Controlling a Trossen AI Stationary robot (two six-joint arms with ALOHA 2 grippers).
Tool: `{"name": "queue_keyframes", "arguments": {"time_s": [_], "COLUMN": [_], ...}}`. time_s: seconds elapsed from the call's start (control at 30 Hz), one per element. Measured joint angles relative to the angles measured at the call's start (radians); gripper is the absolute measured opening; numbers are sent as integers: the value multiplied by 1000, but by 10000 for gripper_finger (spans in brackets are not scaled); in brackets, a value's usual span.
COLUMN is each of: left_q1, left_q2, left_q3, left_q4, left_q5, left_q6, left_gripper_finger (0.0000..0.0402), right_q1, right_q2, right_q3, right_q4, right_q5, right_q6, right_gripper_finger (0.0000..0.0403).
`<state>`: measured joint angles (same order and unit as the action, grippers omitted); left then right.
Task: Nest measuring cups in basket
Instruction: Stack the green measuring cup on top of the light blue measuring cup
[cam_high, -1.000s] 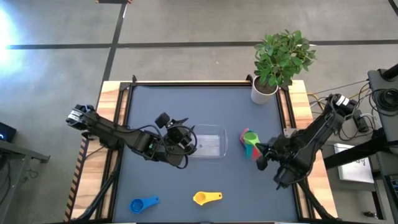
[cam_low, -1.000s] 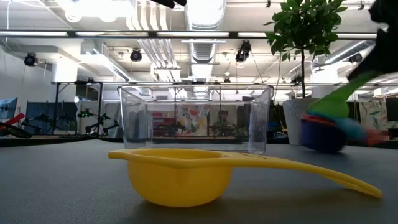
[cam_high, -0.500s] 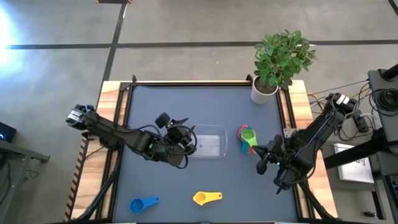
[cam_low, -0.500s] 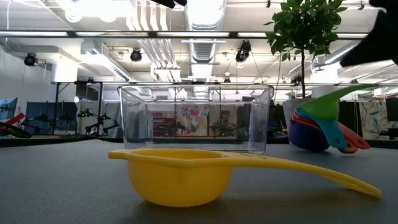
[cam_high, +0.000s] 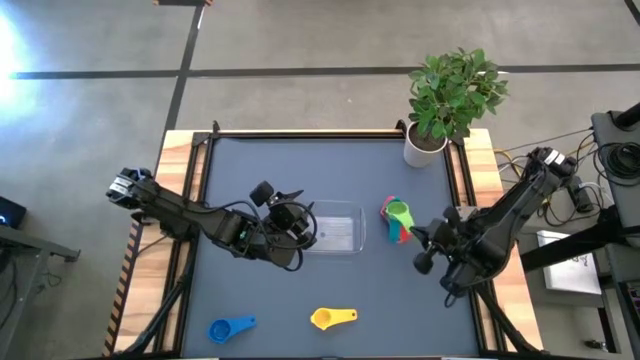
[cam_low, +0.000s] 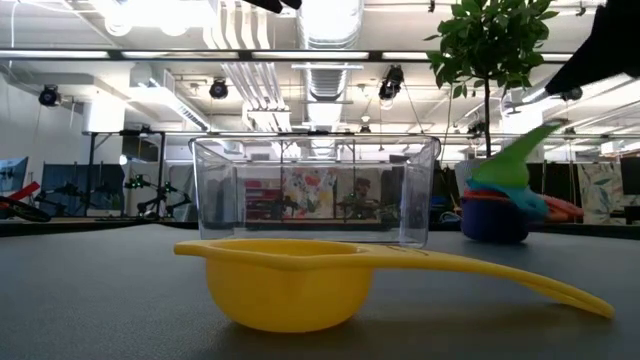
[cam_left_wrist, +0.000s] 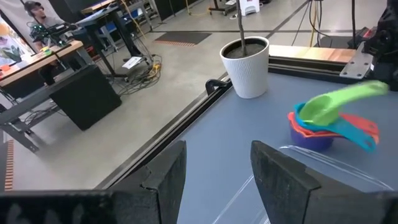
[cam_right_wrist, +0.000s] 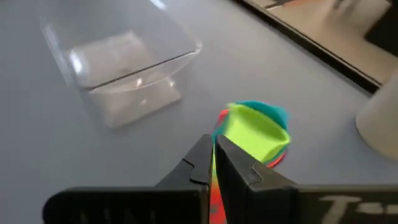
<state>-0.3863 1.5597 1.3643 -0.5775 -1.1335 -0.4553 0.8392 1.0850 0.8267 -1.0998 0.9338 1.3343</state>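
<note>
Right of centre in the high view: a nested stack of measuring cups (cam_high: 398, 220), green on top, resting on the table (cam_high: 330, 165) just right of the empty clear basket (cam_high: 336, 229), probably staged for the move into it; right gripper (cam_high: 425, 243) just beside the stack's handles, fingers closed on the green cup's tilted-up handle. At the basket's left end: left gripper (cam_high: 298, 226), fingers spread, likely there to steady it. Lower part of the frame: yellow cup (cam_high: 331, 318) and blue cup (cam_high: 230, 328), loose, well apart from the basket, not yet nested.
</note>
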Motion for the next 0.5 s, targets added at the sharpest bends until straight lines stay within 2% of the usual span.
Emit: {"name": "queue_keyframes", "arguments": {"time_s": [0.1,0.2,0.4,0.5], "left_q1": [0,0,4,7], "left_q2": [0,0,0,0], "left_q3": [0,0,0,-2], "left_q4": [-5,-14,-16,-14], "left_q5": [1,1,1,1], "left_q6": [0,0,0,0], "left_gripper_finger": [162,162,162,162], "right_q1": [0,1,23,18], "right_q2": [-3,6,59,82], "right_q3": [55,134,249,271], "right_q4": [9,24,17,-34], "right_q5": [-87,-165,-173,-172], "right_q6": [-124,-175,-400,-442], "right_gripper_finger": [9,9,9,9]}}
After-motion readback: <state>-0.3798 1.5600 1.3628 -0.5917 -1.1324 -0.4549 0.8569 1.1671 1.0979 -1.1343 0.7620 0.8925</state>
